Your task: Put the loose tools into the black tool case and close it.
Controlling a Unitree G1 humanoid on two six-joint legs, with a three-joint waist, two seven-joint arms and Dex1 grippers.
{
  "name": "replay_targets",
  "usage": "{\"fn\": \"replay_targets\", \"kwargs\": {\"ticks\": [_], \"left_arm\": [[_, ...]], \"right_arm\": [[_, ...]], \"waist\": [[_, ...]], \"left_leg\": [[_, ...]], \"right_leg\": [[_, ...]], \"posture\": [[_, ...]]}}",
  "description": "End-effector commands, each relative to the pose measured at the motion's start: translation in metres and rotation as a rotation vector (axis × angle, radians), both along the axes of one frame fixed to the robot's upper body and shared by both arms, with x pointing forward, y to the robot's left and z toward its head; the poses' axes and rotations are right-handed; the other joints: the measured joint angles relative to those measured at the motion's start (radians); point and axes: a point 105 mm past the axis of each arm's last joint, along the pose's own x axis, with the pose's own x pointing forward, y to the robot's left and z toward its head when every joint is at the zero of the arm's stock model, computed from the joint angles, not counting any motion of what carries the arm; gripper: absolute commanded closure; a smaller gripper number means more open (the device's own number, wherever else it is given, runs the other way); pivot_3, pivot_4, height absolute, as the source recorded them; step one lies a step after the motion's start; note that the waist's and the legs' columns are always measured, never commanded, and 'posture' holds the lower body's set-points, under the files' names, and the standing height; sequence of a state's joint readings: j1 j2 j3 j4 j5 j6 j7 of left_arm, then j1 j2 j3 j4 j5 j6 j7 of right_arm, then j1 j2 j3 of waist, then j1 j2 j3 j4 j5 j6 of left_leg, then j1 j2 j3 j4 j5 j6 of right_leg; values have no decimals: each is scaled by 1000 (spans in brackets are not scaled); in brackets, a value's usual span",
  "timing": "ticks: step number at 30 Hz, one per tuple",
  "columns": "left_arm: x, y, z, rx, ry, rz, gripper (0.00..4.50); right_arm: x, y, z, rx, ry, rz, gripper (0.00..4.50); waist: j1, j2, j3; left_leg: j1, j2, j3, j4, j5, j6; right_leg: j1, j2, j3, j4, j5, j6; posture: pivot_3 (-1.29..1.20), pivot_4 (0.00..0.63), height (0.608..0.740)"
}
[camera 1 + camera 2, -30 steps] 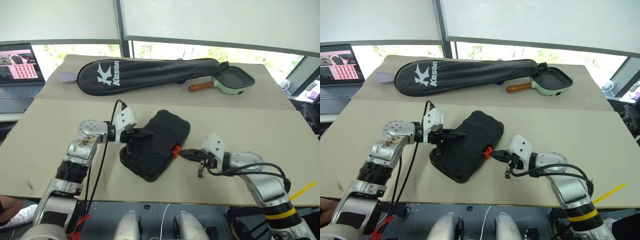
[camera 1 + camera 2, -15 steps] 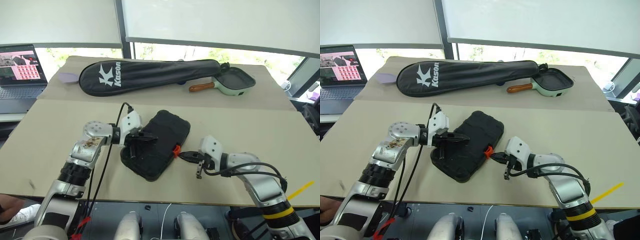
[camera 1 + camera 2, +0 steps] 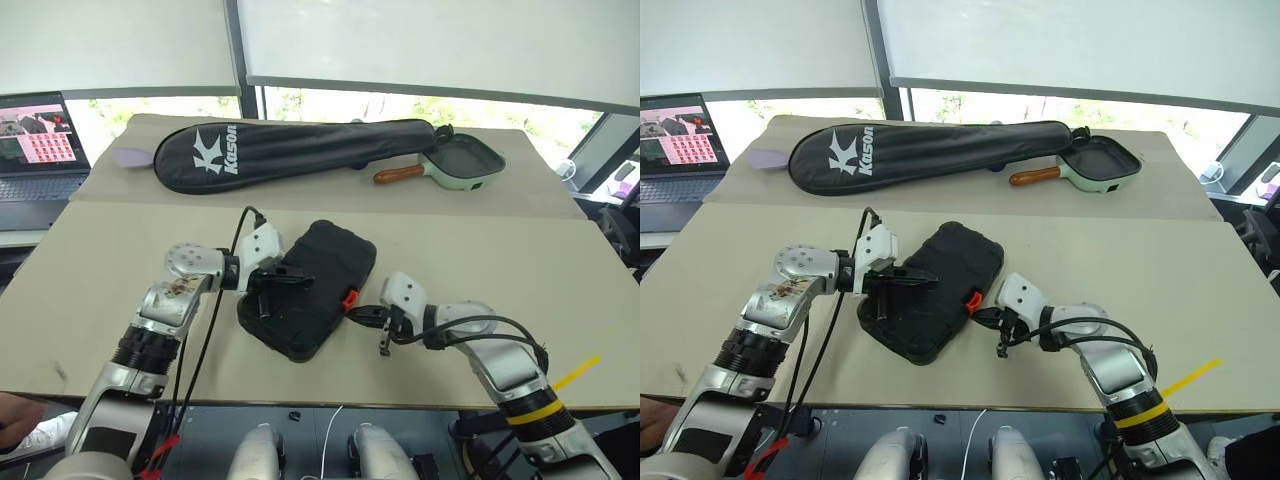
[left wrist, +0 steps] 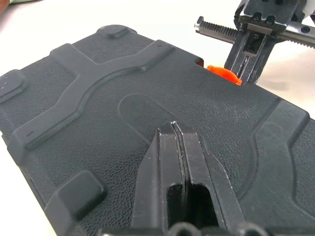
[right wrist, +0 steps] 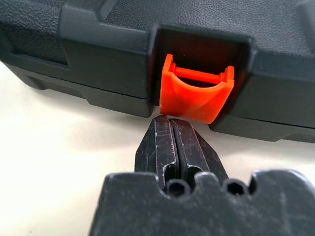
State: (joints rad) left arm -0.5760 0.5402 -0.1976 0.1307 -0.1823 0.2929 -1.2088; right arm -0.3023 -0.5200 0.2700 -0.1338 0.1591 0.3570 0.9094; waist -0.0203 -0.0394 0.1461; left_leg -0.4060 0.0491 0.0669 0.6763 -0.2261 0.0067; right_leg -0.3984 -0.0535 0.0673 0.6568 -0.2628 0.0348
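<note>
At the middle of the tan table (image 3: 480,250), between my two arms, the black tool case (image 3: 310,290) lies flat with its lid down, long axis running from near-left to far-right. My left gripper (image 3: 300,280) reaches in from the left, fingers pressed together with nothing between them, tips resting on the textured lid; in the left wrist view the tips (image 4: 173,135) sit on the lid's moulded surface. My right gripper (image 3: 362,312) comes in from the right, jaws likewise clamped together and empty, tips right at the orange latch (image 5: 196,93) on the case's right edge. In the right wrist view the latch tab stands out from its recess, and the fingertips (image 5: 172,129) are just beneath it, touching or nearly so. On the far side lie a long black Kason racket bag (image 3: 290,150) and, just right of it, a green pan with a wooden handle (image 3: 460,162). A laptop (image 3: 35,145) sits at far left.
</note>
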Motion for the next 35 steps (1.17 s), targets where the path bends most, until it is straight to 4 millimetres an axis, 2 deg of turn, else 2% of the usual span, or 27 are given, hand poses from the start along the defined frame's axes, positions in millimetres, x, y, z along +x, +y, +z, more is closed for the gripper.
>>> {"fn": "replay_targets", "kwargs": {"ticks": [1,5,8,9,11,12,15,17,21,23,28,35], "left_arm": [[-12,3,-38,73,133,5,4473],[-14,10,-39,61,145,26,4473],[-15,19,-26,-3,135,52,4473],[-15,22,-20,-22,123,64,4240],[-19,35,-3,-77,87,74,3787],[-20,43,7,-108,55,92,3354],[-22,69,24,-166,-11,181,2162],[-29,90,26,-181,-21,235,1408],[-48,135,11,-116,-23,381,2],[-57,151,2,-95,-36,446,0],[-77,174,-24,-26,-71,551,0],[-74,171,-19,-51,-137,593,0]], "right_arm": [[3,18,41,72,-138,61,4500],[2,18,43,69,-135,71,4500],[-1,5,39,55,-120,60,4500],[-3,0,41,71,-113,58,4500],[-7,-14,47,97,-114,38,3919],[-11,-22,46,85,-115,33,3716],[-21,-46,41,27,-120,24,2650],[-24,-62,39,-2,-148,11,1962],[-32,-86,39,-3,-206,34,647],[-37,-91,43,56,-220,77,64],[-28,-110,40,90,-190,30,64],[-17,-123,34,56,-238,-3,64]], "waist": [[-1,0,0],[-5,0,0],[-14,0,0],[-18,0,0],[-21,0,0],[-23,0,0],[-22,0,1],[-19,0,2],[-19,0,2],[-18,0,2],[-9,-1,3],[12,-1,4]], "left_leg": [[0,0,0,0,0,0],[0,0,0,0,0,0],[0,0,0,-1,0,0],[0,1,0,-2,0,0],[-1,1,-2,-3,0,0],[-1,1,-3,-4,0,0],[-1,0,-4,-8,0,0],[-3,0,-4,-9,0,0],[-4,0,-4,-9,0,0],[-3,0,-3,-10,0,0],[-2,1,-2,-11,0,0],[-2,1,0,-11,0,0]], "right_leg": [[0,0,0,0,0,0],[-1,0,0,0,0,0],[-2,0,1,0,0,0],[-2,0,1,0,0,0],[-4,0,2,1,0,0],[-4,0,2,0,0,0],[-5,0,3,-2,0,0],[-7,-1,2,-3,0,-1],[-6,-2,2,-6,0,0],[-5,-3,2,-8,0,0],[-4,-5,1,-9,0,0],[-5,-6,1,-9,0,0]], "posture": [[0,150,740],[0,150,740],[0,150,740],[0,150,740],[0,150,740],[0,150,740],[0,150,740],[0,150,740],[0,150,740],[0,150,740],[0,150,740],[0,150,740]]}}
